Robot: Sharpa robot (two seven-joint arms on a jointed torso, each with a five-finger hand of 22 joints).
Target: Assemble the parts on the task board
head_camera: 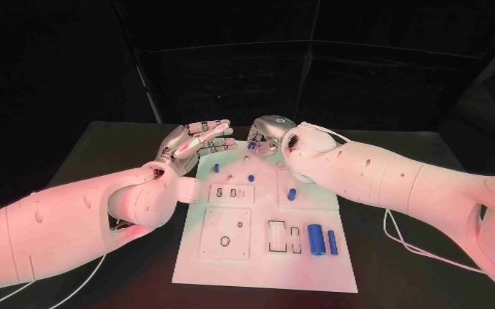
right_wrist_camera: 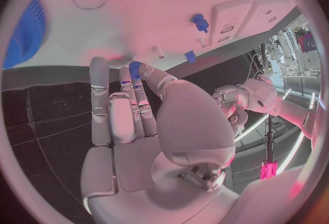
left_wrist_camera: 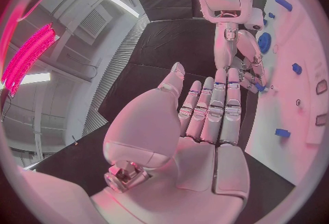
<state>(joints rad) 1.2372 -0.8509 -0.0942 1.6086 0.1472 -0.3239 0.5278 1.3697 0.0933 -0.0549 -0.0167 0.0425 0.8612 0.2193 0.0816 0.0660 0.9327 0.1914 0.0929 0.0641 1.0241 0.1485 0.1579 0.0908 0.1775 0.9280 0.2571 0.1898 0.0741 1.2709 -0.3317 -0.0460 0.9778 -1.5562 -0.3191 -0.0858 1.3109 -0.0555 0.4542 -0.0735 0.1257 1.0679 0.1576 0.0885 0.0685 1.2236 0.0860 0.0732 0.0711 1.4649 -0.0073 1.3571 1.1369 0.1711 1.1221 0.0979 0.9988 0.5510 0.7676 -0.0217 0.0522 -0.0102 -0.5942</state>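
The white task board point(head_camera: 266, 266) lies in the middle of the black table. Blue parts lie on it: two cylinders point(head_camera: 315, 239) at its near right, a peg point(head_camera: 292, 194) and two small pieces point(head_camera: 251, 178) farther back. My right hand point(head_camera: 270, 134) hovers over the board's far edge and pinches a small blue gear point(right_wrist_camera: 135, 68) between thumb and fingertip. A larger blue gear point(left_wrist_camera: 264, 42) sits on the board near that hand. My left hand point(head_camera: 196, 141) is at the board's far left corner, fingers point(left_wrist_camera: 216, 106) stretched out straight, holding nothing.
Recessed slots point(head_camera: 282, 236) and a round hole point(head_camera: 225, 241) mark the board's near half. Black table point(head_camera: 413, 266) lies bare on both sides of the board. A white cable point(head_camera: 397, 241) runs under my right arm.
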